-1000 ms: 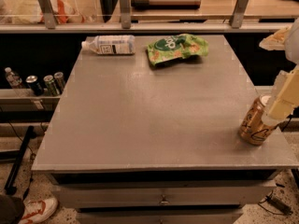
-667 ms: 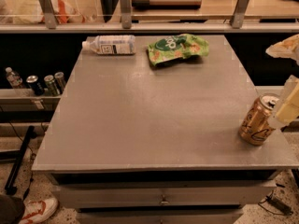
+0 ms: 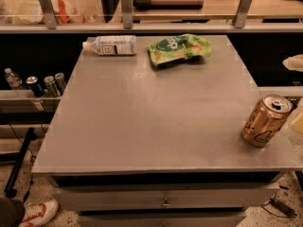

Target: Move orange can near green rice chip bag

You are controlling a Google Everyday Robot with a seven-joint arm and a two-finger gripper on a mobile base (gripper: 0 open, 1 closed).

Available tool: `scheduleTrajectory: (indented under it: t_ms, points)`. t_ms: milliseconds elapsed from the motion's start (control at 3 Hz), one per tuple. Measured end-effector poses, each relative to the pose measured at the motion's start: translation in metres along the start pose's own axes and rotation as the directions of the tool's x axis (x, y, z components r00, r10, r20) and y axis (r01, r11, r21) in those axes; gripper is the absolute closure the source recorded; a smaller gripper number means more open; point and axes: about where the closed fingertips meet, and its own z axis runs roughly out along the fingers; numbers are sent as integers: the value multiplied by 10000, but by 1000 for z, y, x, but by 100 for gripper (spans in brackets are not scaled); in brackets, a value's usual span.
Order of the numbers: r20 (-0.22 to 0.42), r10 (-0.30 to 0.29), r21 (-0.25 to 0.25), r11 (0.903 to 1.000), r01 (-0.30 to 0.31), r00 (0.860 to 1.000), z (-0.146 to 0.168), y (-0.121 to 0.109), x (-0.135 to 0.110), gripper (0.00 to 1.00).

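Approach looks like the step in hand in the camera view: the orange can [image 3: 266,121] stands alone at about 4 o'clock on the grey table [image 3: 142,122], close to the right edge and not yet lifted. The gripper [image 3: 298,120] shows only as a pale blur at the frame's right border, just beside the can at its 3 o'clock; whether it is open or closed, I cannot tell. The green rice chip bag [image 3: 179,48] lies at 12 o'clock by the far edge, well apart from the can, with a clear bottle [image 3: 111,45] lying to its 9 o'clock. Next, a firm side hold, then a carry toward 11 o'clock. The can is orange-gold with dark scribbled lettering and a silver top, and appears to lean slightly.
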Motion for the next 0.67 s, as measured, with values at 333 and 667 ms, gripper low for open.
scheduleTrajectory:
  t_ms: [333, 667]
  points:
    - [334, 612, 279, 9977, -621, 9976, -5, 1, 15, 0]
    - [657, 1214, 487, 9910, -1247, 9904, -6, 6, 26, 0]
